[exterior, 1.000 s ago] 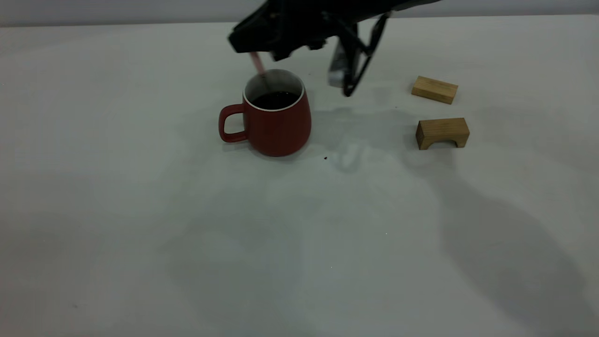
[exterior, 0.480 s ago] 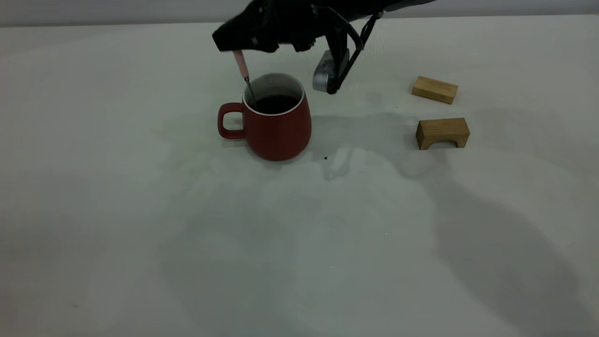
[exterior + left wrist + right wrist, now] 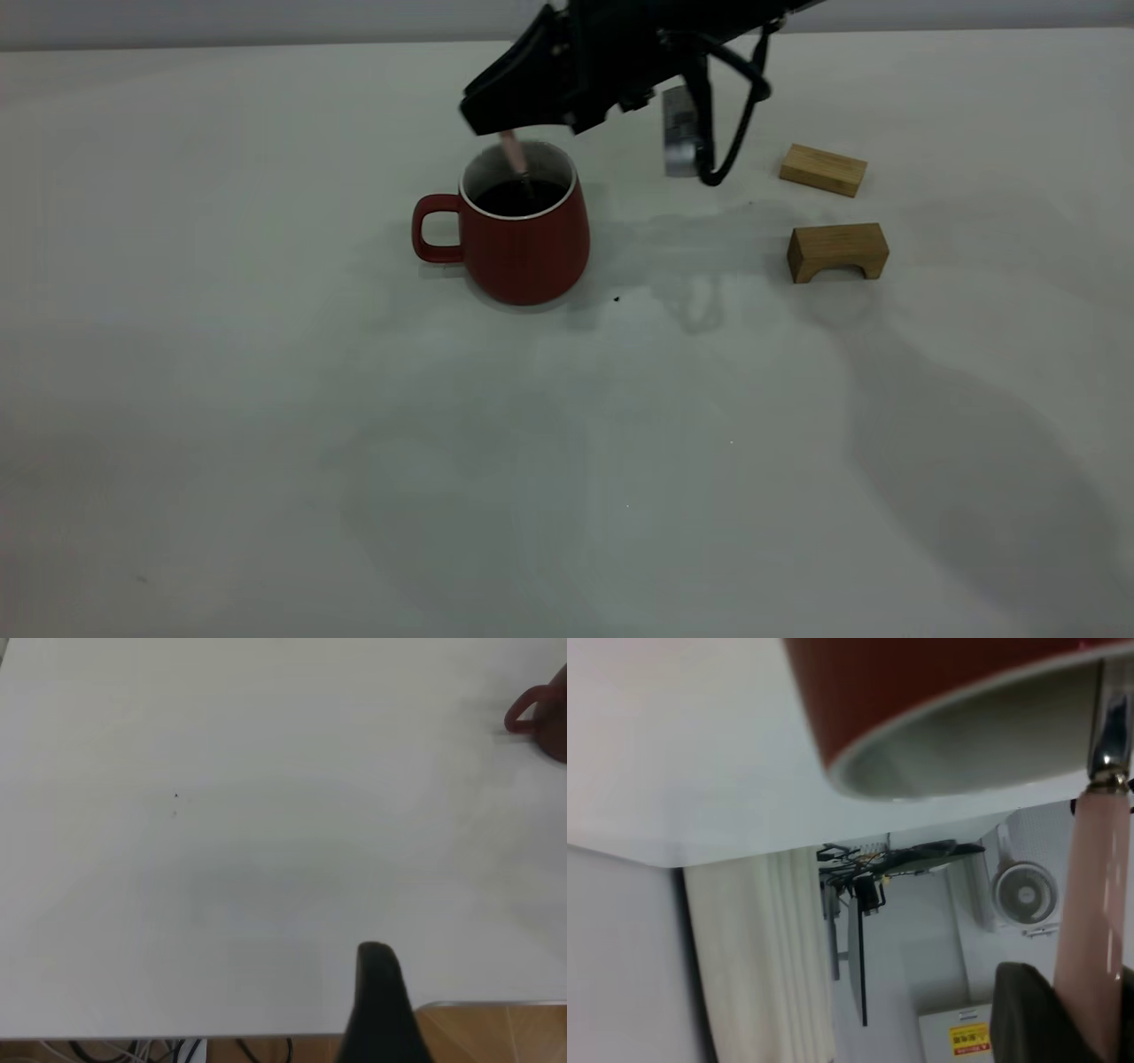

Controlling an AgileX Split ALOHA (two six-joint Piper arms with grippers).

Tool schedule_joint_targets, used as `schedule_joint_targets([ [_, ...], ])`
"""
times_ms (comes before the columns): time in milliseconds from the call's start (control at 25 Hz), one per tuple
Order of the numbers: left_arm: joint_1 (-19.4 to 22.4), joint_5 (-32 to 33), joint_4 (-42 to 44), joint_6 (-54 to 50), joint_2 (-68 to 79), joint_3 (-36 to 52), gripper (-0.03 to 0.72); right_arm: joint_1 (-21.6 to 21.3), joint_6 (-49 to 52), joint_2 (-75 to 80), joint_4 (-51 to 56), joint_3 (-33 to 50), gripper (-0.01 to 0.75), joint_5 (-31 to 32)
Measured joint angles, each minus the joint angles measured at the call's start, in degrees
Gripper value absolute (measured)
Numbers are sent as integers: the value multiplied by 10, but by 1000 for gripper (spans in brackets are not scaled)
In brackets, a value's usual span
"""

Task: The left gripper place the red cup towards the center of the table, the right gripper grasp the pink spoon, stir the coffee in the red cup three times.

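- Dark red ceramic is seen in the red cup (image 3: 524, 232), which stands upright on the table (image 3: 266, 399), slightly left of the middle and toward the far side in the exterior view, its loop handle turned to that view's left.
- Dark brown-black coffee (image 3: 518, 197) is held inside the cup, seen against the white inner wall.
- The pink spoon (image 3: 513, 154) is tilted into the cup; its pale pink handle is seen above the rim and its grey metal neck reaches down to the coffee.
- The spoon handle is clamped by the right gripper (image 3: 496, 120), which hangs just above the cup's far rim; in the right wrist view the handle (image 3: 1091, 930) is seen running between the dark fingers (image 3: 1028, 1014) toward the cup rim (image 3: 957, 735).
- The left gripper (image 3: 379, 1005) is parked near the table's edge, well apart from the cup (image 3: 542, 713); only one dark finger is shown, but its jaws are open.
- Two tan wooden blocks are set to the right: a flat block (image 3: 823, 169) farther back and an arch-shaped block (image 3: 837, 252) nearer, both well apart from the cup.
- Broad bare table is left in front of the cup and to its left.
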Motion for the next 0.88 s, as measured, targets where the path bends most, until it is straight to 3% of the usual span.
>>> schedule_joint_targets([
  [200,0,0,0,-3,0,0,595,5,-40,0,-5,0,142,-12],
  [320,0,0,0,0,0,0,595,-1,-109,-1,-19,-1,184,-7],
  [520,0,0,0,0,0,0,595,-4,-234,-26,-115,-1,419,-4],
  [680,0,0,0,-3,0,0,595,-5,-291,-91,-199,-1,602,42],
  [760,0,0,0,-3,0,0,595,-5,-299,-131,-255,-1,637,63],
  [880,0,0,0,-3,0,0,595,-5,-301,-196,-387,-1,632,112],
])
